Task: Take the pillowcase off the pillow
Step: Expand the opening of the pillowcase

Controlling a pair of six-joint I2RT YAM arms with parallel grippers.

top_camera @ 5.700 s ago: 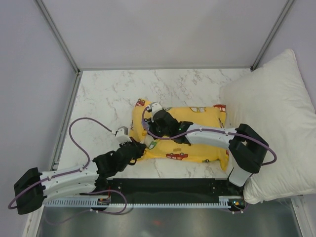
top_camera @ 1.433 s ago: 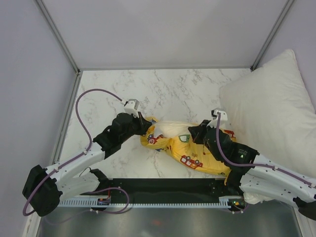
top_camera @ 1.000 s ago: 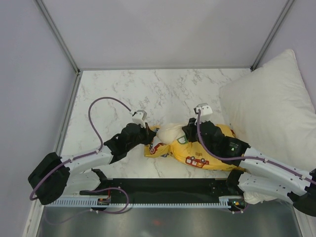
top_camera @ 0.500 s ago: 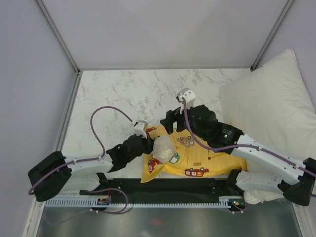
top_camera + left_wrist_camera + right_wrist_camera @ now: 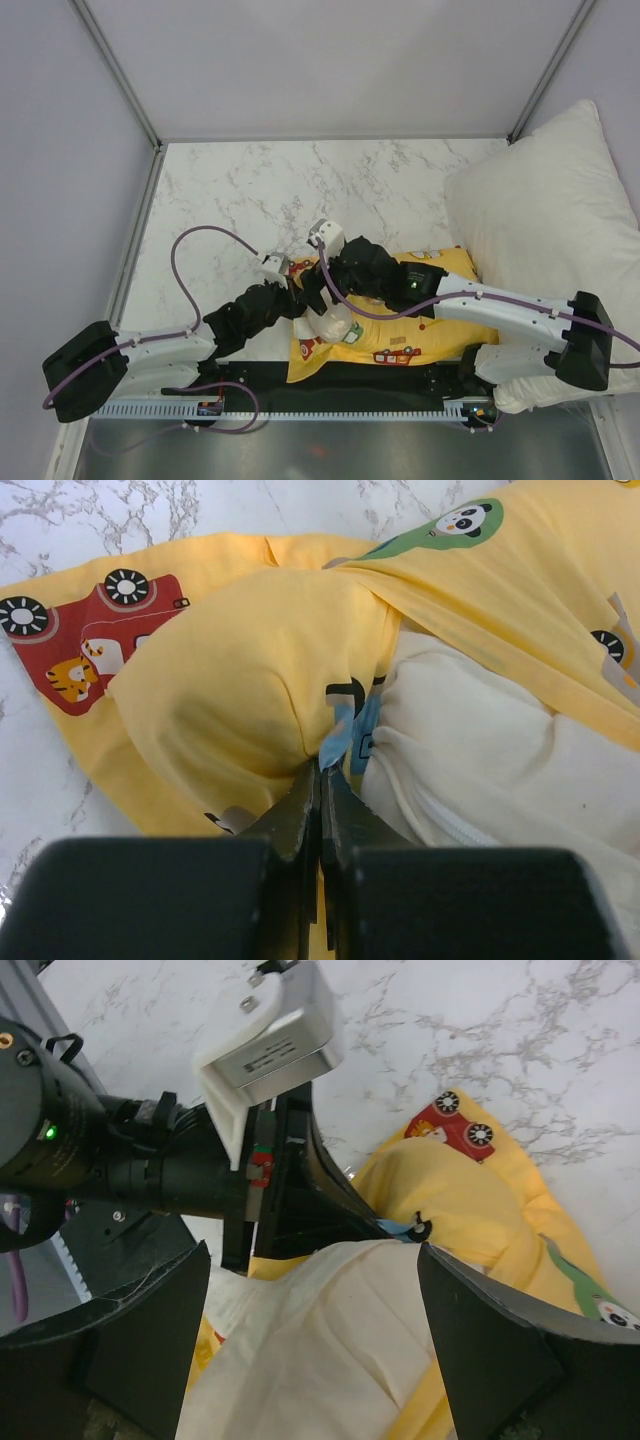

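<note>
Clenched on a fold of the pillowcase at its open left end: the left tool. Spread wide over the pillow, released and gripping nothing: the right tool. Bulging out of that opening, cream and zippered, just beside the pinched fold. Lying along the near edge of the bench, lower left corner draped onto the black rail. Hemmed in on the right by the large white pillow, just beside the pillowcase. Open marble behind and to the left, up to the metal frame. Small label on the white camera housing, too small to read.
</note>
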